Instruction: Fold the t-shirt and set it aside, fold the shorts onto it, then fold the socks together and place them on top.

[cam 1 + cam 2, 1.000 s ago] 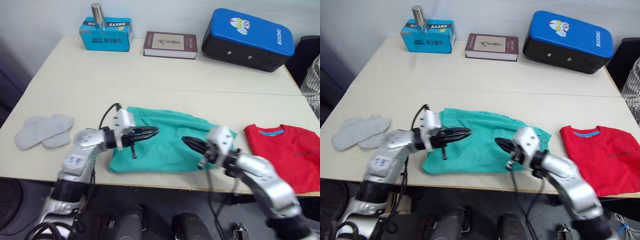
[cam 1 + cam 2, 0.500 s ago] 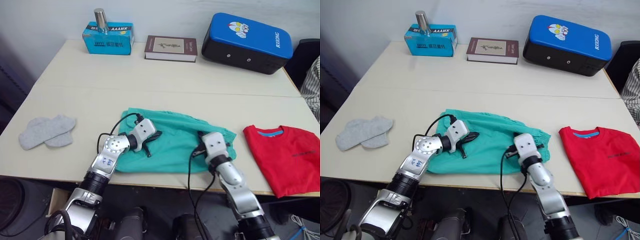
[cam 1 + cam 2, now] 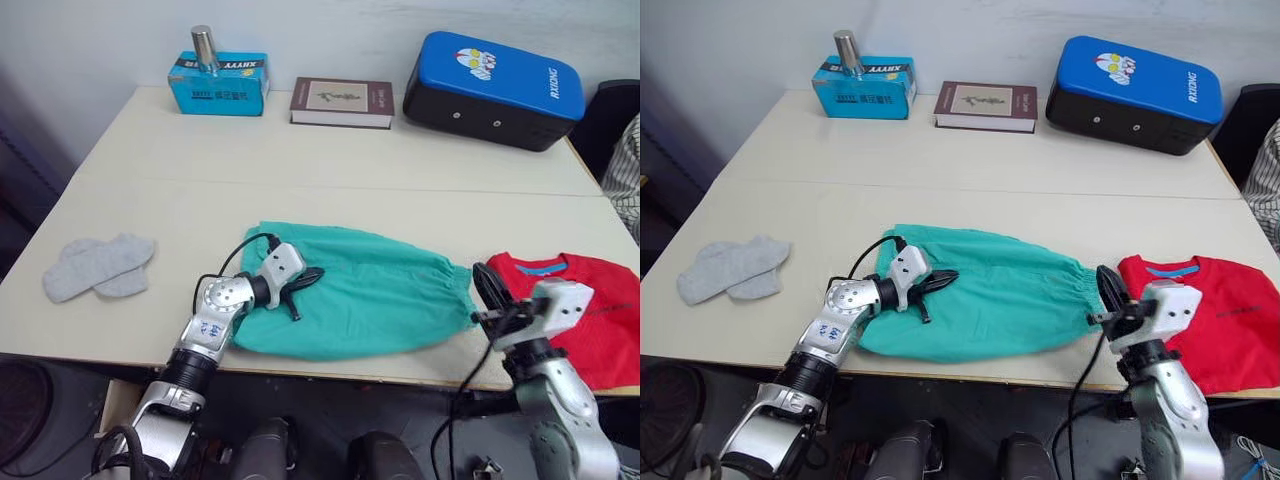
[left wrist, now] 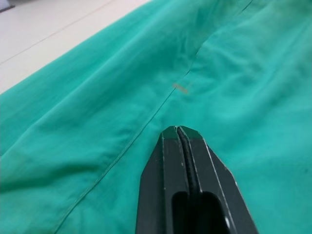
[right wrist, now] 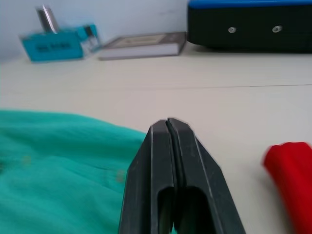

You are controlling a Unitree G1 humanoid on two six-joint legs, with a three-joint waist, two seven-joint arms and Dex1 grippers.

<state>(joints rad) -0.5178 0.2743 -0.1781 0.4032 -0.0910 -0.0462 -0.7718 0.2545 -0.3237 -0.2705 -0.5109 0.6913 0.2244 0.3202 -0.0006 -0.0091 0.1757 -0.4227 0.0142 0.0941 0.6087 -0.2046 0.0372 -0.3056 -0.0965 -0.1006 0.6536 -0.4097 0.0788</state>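
Observation:
The teal shorts (image 3: pixel 370 300) lie spread flat near the table's front edge, waistband to the right. My left gripper (image 3: pixel 316 273) is shut, its tips resting on the shorts' left part (image 4: pixel 97 122) with no cloth seen between them. My right gripper (image 3: pixel 481 274) is shut too and sits just past the waistband end, between the shorts and the red t-shirt (image 3: pixel 600 310). The t-shirt lies folded at the right front, collar toward the back. Both grey socks (image 3: pixel 98 267) lie overlapping at the far left of the table.
Along the table's (image 3: pixel 300 180) back edge stand a blue box (image 3: pixel 220 78) with a metal cylinder (image 3: pixel 204 48) on it, a dark book (image 3: pixel 342 98) and a blue-and-black case (image 3: pixel 495 88). A person's striped sleeve (image 3: pixel 627 170) shows at the right edge.
My right gripper has moved right, from the shorts' middle to beyond their waistband end. The shorts now lie wider and flatter. My left gripper stays on their left part.

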